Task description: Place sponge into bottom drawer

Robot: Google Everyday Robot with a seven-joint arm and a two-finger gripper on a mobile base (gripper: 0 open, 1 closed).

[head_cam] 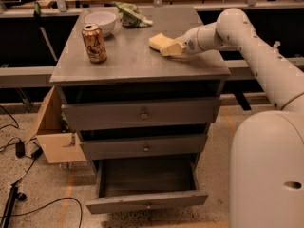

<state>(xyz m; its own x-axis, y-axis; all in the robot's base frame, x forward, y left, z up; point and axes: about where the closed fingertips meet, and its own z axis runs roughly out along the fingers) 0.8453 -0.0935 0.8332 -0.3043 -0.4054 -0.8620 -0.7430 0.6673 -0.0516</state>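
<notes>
The pale yellow sponge [158, 40] lies on the grey cabinet top [128, 61], right of centre. My gripper [170, 49] reaches in from the right and rests against the sponge's right end, low over the top. The bottom drawer [147, 204] is pulled open and looks empty inside. The two taller drawers above it are partly open.
A drink can [94, 42] stands at the left of the top. Behind it are a white bowl [100, 21] and a green bag [130, 13]. A cardboard box [54, 137] and cables [19, 151] lie on the floor to the left. My white base [268, 175] fills the right.
</notes>
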